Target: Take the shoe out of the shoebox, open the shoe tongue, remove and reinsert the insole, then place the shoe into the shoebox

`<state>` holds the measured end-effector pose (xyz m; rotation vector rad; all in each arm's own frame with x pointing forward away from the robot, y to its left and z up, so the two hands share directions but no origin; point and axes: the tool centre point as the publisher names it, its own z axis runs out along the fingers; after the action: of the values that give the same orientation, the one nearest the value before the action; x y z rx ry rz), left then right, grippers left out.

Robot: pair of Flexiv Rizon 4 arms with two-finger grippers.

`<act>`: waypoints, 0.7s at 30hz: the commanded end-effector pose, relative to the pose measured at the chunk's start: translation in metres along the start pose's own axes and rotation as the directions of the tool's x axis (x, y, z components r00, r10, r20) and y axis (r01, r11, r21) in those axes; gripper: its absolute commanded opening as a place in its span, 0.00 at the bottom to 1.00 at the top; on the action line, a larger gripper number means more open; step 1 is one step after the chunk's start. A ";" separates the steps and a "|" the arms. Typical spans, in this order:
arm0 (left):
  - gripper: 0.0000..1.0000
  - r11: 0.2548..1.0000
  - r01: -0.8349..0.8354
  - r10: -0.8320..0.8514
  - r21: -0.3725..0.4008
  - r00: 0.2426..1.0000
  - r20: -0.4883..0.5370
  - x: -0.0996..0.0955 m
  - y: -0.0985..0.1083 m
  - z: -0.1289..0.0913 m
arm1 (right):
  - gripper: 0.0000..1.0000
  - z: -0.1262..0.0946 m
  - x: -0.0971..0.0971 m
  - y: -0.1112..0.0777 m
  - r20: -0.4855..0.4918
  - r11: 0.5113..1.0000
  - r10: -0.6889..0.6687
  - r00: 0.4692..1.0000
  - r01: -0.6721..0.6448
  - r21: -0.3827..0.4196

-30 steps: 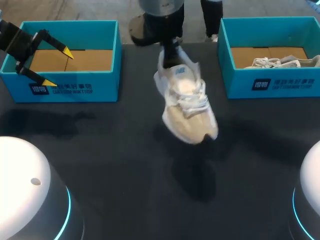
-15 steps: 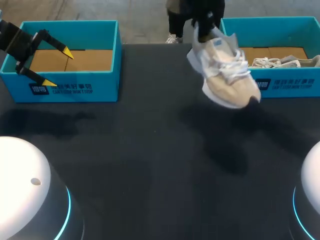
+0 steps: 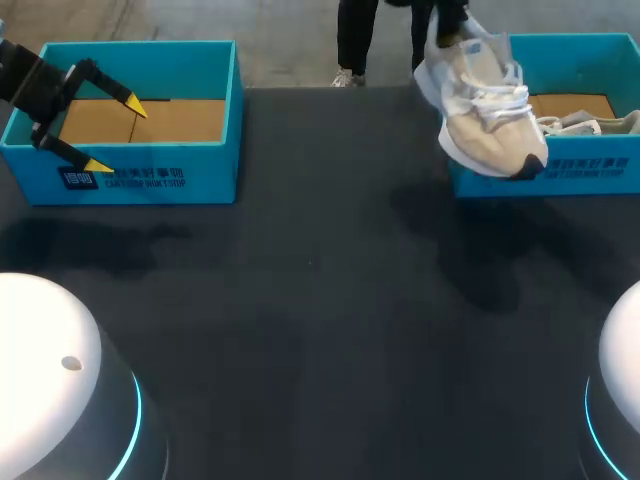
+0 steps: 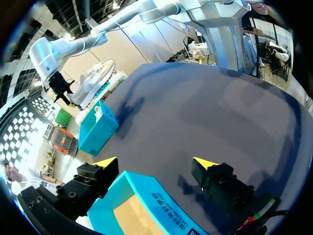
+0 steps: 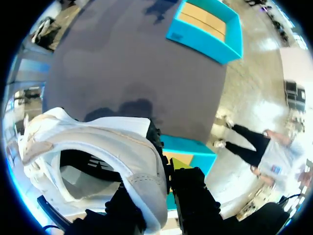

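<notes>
A white and beige shoe (image 3: 485, 115) hangs tilted in the air over the near left corner of the right blue shoebox (image 3: 590, 170). My right gripper (image 3: 446, 28) is shut on its heel; in the right wrist view the heel collar (image 5: 139, 169) sits pinched in the right gripper (image 5: 164, 183). A second pale shoe (image 3: 578, 122) lies inside that box. My left gripper (image 3: 115, 134) stands open at the left shoebox (image 3: 150, 178), one tip over its inside, one before its front wall. In the left wrist view that box's wall (image 4: 146, 196) lies between the left gripper (image 4: 155, 164) fingers, and the shoe (image 4: 95, 81) shows far off.
The dark table (image 3: 300, 280) stretches between the two boxes. White rounded robot bases stand at the near left (image 3: 50, 380) and near right (image 3: 622, 360). The left box shows a brown cardboard floor (image 3: 170, 120).
My right arm has carried the shoe from the table's middle back and to the right, up to the right box's corner. The left arm has kept still.
</notes>
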<state>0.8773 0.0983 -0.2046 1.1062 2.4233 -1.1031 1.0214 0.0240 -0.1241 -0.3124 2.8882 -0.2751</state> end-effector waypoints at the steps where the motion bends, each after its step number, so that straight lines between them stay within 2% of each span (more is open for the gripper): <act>1: 1.00 1.000 -0.001 0.001 -0.001 1.000 -0.003 0.000 0.000 -0.001 | 0.00 0.002 0.003 -0.003 0.008 1.000 0.001 1.000 -0.001 -0.010; 18: 1.00 1.000 -0.001 0.001 -0.001 1.000 -0.003 0.000 0.000 -0.001 | 0.00 0.002 0.003 -0.003 0.008 1.000 0.001 1.000 -0.001 -0.010; 19: 1.00 1.000 -0.001 0.001 -0.001 1.000 -0.003 0.000 0.000 -0.001 | 0.00 0.006 0.001 -0.011 0.016 0.999 0.030 0.999 -0.030 -0.032; 21: 1.00 1.000 -0.001 0.001 -0.001 1.000 -0.003 0.000 0.000 -0.001 | 0.00 0.012 -0.003 -0.026 0.019 0.999 0.032 0.999 -0.031 -0.024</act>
<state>0.8774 0.0982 -0.2046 1.1065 2.4233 -1.1032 1.0252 0.0148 -0.1264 -0.2621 2.8747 -0.2597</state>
